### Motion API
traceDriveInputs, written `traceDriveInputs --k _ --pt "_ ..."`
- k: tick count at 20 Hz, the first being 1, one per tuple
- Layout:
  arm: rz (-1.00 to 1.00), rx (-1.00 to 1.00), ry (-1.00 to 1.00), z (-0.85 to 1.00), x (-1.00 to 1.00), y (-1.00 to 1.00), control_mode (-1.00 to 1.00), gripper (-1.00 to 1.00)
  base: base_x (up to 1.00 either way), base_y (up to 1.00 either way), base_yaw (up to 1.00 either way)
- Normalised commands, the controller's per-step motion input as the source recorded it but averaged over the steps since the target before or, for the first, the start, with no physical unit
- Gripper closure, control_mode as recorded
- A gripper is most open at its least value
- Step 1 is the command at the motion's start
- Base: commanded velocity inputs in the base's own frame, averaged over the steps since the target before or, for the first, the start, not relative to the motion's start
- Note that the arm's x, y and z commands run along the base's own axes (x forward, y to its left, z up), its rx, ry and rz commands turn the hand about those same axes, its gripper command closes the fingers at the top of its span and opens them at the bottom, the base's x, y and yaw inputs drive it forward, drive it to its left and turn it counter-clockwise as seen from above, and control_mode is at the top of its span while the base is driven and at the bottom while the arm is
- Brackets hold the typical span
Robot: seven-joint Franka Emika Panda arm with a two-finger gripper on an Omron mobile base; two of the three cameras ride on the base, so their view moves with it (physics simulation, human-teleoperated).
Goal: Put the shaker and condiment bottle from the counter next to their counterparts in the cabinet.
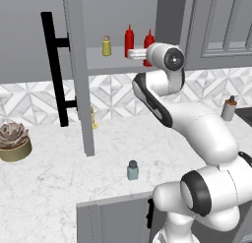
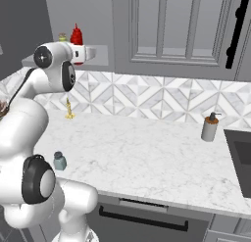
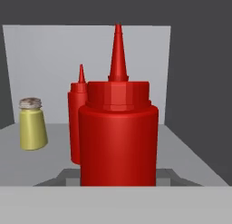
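condiment bottle (image 3: 118, 137): upright between the gripper's fingers, on or just over the shelf of the cabinet (image 1: 123, 65); contact with the shelf hard to tell
gripper (image 3: 118, 182): closed on the condiment bottle, reaching into the cabinet at shelf height
slim bottle (image 3: 77, 123): upright on the shelf, just behind and left of the held bottle in the hand view
yellow shaker (image 3: 32, 124): on the shelf, left of the slim bottle, apart from it
shaker (image 1: 132, 170): upright on the counter (image 1: 59, 188), near its front edge, well below the cabinet
cabinet door (image 1: 78, 75): swung open, black bar handle (image 1: 54, 70) on its outer face
grey-brown bottle (image 2: 210, 127): on the counter by the backsplash
succulent (image 1: 14, 141): in a pot on the counter's left
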Motion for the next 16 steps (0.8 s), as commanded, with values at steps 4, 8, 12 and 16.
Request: traceDriveInputs --k 4,8,12,16 --pt "0.00 0.00 -0.01 -0.12 0.34 0.00 -1.00 1.00 0.00 0.00 0.00" --pt "0.00 0.00 0.00 -0.06 0.34 0.00 -1.00 1.00 0.00 0.00 0.00" --pt "0.00 0.00 0.00 -0.07 0.40 0.00 -1.00 1.00 0.00 0.00 0.00" --pt "0.00 0.00 0.00 -0.12 0.36 0.00 -1.00 1.00 0.00 0.00 0.00"
